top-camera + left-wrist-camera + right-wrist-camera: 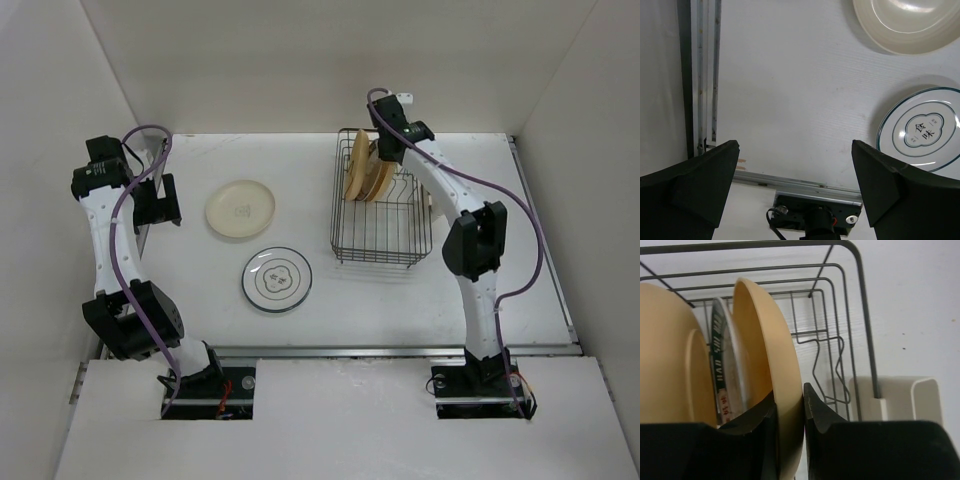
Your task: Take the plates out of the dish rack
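Right claw (790,392): pinches round orange-yellow plate (765,340) upright inside dark wire dish rack (864,315); left claw (795,145) gapes wide, well left of rack.

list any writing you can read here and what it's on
"食味": centre motif of the white ringed plate.
Small marks beside it in that motif: too small to read.
Markings on the rim of the teal-rimmed plate in the dish rack: too blurred to read.
Faint centre mark on the cream plate: too small to read.

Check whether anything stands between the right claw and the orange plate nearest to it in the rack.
Nothing visible does: the right claw pinches that orange plate by its rim, one finger on each side.
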Available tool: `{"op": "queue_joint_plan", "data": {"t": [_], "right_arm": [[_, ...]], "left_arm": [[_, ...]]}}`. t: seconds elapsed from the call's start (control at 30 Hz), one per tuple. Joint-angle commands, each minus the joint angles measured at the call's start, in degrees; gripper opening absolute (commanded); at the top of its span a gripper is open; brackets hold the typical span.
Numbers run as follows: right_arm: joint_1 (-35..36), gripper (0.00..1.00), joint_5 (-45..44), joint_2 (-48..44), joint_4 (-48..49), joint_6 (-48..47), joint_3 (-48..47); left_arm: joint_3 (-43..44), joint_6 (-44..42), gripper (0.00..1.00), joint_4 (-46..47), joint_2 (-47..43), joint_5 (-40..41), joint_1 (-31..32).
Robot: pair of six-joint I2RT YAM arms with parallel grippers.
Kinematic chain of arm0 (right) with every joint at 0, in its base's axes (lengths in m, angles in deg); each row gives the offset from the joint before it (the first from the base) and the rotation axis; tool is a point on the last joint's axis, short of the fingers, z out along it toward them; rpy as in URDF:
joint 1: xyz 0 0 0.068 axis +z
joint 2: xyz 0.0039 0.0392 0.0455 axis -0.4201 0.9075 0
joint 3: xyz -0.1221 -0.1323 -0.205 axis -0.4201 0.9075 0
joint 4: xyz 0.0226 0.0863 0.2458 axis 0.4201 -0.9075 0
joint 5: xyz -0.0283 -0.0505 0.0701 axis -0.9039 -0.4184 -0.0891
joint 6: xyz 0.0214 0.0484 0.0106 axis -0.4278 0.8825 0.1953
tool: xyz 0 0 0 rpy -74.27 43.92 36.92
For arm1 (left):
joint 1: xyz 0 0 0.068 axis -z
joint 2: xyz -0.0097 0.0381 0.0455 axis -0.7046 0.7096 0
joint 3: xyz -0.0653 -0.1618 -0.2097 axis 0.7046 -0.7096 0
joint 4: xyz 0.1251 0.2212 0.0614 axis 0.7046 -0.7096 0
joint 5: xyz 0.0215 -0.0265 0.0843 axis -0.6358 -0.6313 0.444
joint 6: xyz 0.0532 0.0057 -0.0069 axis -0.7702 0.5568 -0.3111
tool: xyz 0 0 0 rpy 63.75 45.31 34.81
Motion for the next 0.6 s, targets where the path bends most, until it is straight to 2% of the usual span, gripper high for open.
{"op": "queue_joint_plan", "data": {"t": [0.0, 0.07, 0.3, 0.57], "right_arm": [[0.4, 0.1, -3.5, -0.3, -1.2, 0.4, -1.4], [1.2, 0.0, -5.1, -1.0, -1.7, 0.4, -2.2], [4.5, 0.0, -14.5, -3.4, -1.7, -4.5, -7.3], [5.5, 0.0, -32.8, -5.3, 4.8, -14.6, -6.1]], "left_arm": [[-0.2, -0.8, 0.94, -0.8, -0.6, 0.2, -0.1], [-0.2, -0.8, 0.94, -0.8, -0.6, 0.2, -0.1], [-0.2, -1.3, 0.94, -0.8, -0.6, 0.2, -0.1], [-0.2, -1.3, 0.94, -0.8, -1.1, 0.2, -0.1]]}}
